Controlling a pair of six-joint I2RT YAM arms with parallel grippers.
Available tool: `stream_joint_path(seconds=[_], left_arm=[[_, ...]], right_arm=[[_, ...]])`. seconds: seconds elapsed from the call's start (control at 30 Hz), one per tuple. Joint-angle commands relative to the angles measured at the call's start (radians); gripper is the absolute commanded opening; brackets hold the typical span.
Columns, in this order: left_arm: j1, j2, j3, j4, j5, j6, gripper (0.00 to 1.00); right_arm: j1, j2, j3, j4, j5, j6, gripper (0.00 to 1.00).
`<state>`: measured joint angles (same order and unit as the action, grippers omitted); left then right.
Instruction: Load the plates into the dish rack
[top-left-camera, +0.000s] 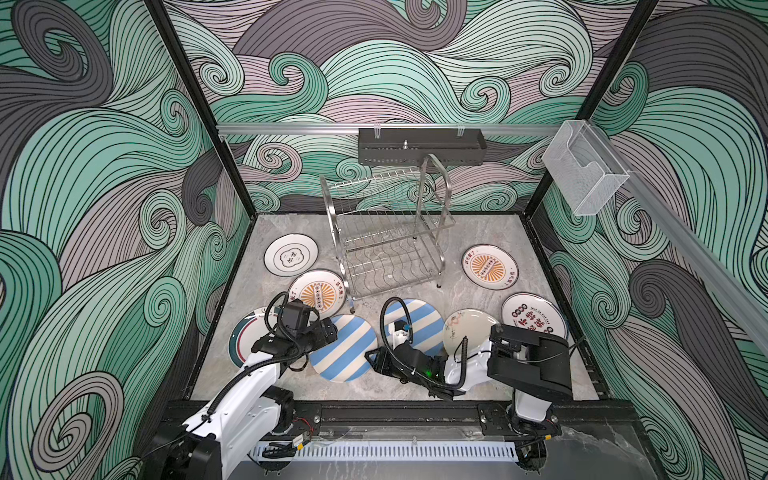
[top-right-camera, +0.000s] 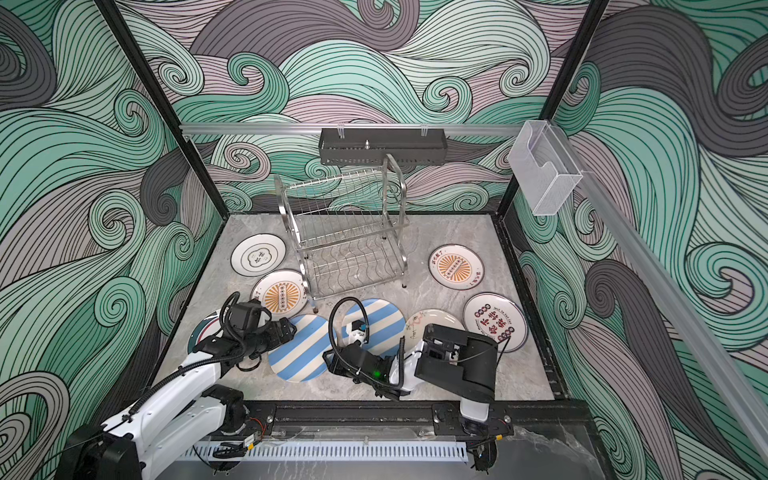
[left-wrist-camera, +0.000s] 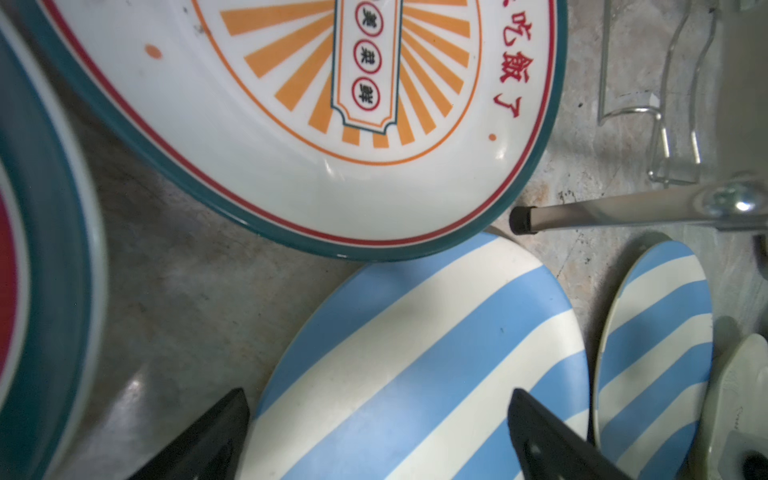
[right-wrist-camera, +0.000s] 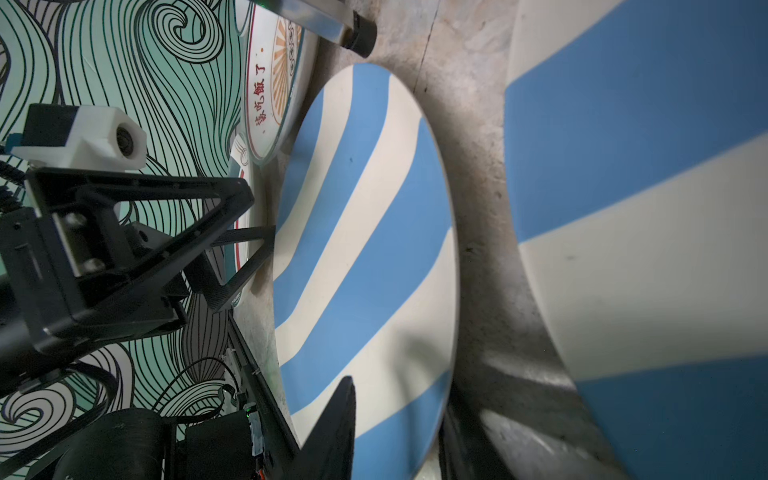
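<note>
Rack: dish rack (top-left-camera: 386, 245) stands upright at the back middle of the worktop (top-left-camera: 490, 224), below a black perforated tray (top-left-camera: 422, 145) hung on the rear rail.
Plate count: we make it eight, all lying on the worktop around the rack's front and sides.
Left group: cloud plate (top-left-camera: 291, 254) farthest back; left sunburst plate (top-left-camera: 318, 293) just ahead of it, close against the rack's front left foot; teal-rimmed plate (top-left-camera: 243, 334) nearest the front, partly under the left arm.
Middle pair: left striped plate (top-left-camera: 347, 349) and right striped plate (top-left-camera: 419, 324) lie side by side with a narrow strip of worktop between them. In the left wrist view the left one's rim meets the sunburst rim.
Right group: right sunburst plate (top-left-camera: 489, 266) farthest back, character plate (top-left-camera: 532, 318) ahead of it, doodle plate (top-left-camera: 463, 328) just beside the right striped plate.
Left tool (left-wrist-camera: 376, 395): jaws wide apart, holding nothing — one finger over bare worktop, one over the left striped plate, with its rim between them.
Right tool (right-wrist-camera: 395, 399): reaches across the middle to the opposite rim of that same plate. One finger lies over the striped face; the other is a dark blur beside the rim. Jaws stand neither wide nor closed, and we cannot tell whether they pinch the plate.
</note>
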<state>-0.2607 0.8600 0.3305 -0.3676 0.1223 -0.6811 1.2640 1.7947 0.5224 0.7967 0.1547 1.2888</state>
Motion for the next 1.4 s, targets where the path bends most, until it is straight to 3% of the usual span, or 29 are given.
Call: stream_joint_path(seconds=[0.0,0.23,0.47,0.73,0.93,1.13,1.37], left_arm=[[-0.013,-0.050,-0.023,-0.024,0.032,-0.012,0.99],[-0.015,-0.127,-0.048,-0.054,0.032,-0.028,0.99],[-0.018,-0.108,-0.054,-0.033,0.055,-0.026,0.99],[-0.022,-0.118,-0.049,-0.043,0.065,-0.025,0.99],[-0.023,-0.179,-0.021,-0.104,0.063,-0.029,0.99],[-0.024,-0.254,0.040,-0.170,0.068,-0.049,0.99],[-0.023,-0.260,0.138,-0.190,0.067,-0.013,0.99]], right_arm=[[-0.008,-0.027,-0.013,-0.028,-0.004,-0.034,0.30],[-0.008,-0.105,0.002,-0.116,-0.001,-0.087,0.20],[-0.008,-0.127,0.004,-0.139,0.014,-0.111,0.15],[-0.008,-0.147,-0.008,-0.133,0.020,-0.103,0.00],[-0.008,-0.217,-0.037,-0.174,0.035,-0.106,0.00],[-0.008,-0.379,-0.083,-0.298,0.061,-0.136,0.00],[-0.008,-0.693,-0.168,-0.517,0.143,-0.160,0.00]])
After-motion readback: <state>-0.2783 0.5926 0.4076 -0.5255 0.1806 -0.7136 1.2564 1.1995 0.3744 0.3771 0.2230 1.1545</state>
